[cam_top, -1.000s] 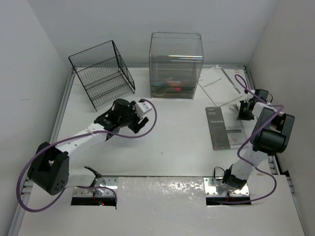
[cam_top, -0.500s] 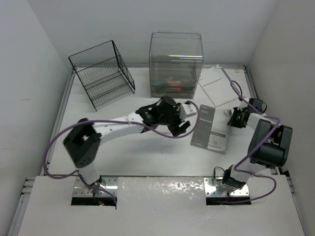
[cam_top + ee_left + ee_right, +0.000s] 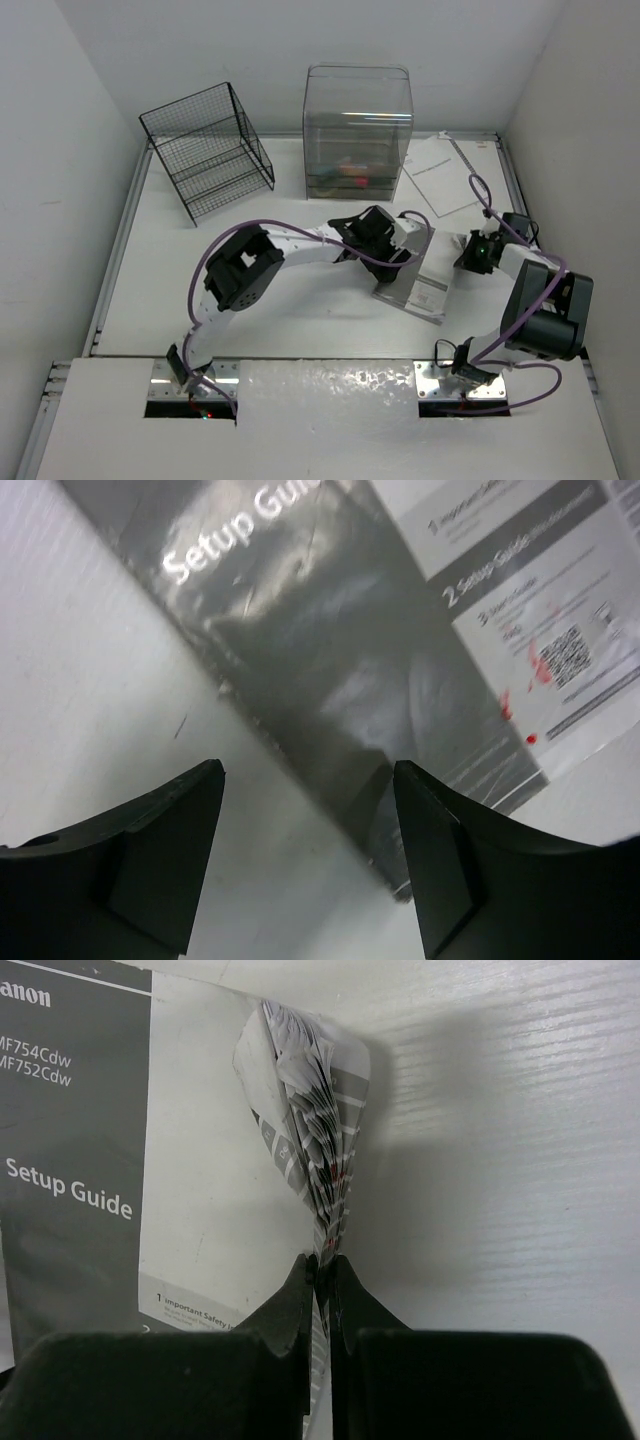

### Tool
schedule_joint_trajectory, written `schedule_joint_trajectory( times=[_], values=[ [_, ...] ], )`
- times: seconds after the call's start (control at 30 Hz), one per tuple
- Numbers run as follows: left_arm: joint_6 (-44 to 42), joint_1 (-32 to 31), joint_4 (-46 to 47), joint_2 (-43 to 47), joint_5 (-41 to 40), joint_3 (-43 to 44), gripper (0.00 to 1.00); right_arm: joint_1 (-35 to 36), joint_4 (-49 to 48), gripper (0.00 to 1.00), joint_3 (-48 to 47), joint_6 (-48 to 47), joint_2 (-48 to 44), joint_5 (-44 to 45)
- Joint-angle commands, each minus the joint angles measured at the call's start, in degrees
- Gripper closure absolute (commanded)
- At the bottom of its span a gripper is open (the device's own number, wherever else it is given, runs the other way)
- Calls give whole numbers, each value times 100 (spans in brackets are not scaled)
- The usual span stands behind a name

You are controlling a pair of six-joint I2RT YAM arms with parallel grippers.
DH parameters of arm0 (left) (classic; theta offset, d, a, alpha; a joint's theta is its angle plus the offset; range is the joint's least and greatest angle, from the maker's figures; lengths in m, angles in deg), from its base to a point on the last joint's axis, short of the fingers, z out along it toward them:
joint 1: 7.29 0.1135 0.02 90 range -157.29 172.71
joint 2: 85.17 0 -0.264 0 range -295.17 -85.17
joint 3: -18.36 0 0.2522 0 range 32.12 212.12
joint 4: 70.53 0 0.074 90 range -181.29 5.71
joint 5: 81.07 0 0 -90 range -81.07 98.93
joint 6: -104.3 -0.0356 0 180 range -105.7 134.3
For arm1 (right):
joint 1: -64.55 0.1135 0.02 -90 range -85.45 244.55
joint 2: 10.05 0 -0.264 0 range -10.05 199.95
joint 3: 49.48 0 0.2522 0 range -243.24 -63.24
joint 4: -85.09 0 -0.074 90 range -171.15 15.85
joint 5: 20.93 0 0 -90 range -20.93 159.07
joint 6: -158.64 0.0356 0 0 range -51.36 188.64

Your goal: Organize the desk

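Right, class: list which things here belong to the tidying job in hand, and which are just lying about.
In hand: desk, setup guide, right tool pinching its pages, left tool open over it.
Lying about: wire rack, clear box, loose sheets.

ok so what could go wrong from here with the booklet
1. The right gripper pinches only a curled fan of pages at the edge of the Setup Guide booklet; a pull might crease or tear them, or they slip out.
2. The left gripper hangs open across the booklet's edge; closing there, it may catch just the cover or shove it along the desk.
3. Both arms crowd the booklet and could bump.
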Motion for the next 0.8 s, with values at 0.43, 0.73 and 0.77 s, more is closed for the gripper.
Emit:
schedule_joint_trajectory(
  times=[0.43, 0.73, 0.77],
  values=[
    [1795, 272, 191, -1003, 3141, 351, 60, 40, -89, 100, 674, 355, -220, -390],
    [1997, 289, 200, -1407, 3440, 1106, 100, 49, -661, 100, 1210, 671, -114, -883],
    [1988, 289, 148, -1442, 3405, 1159, 100, 49, -688, 100, 1228, 689, -158, -918]
  ],
)
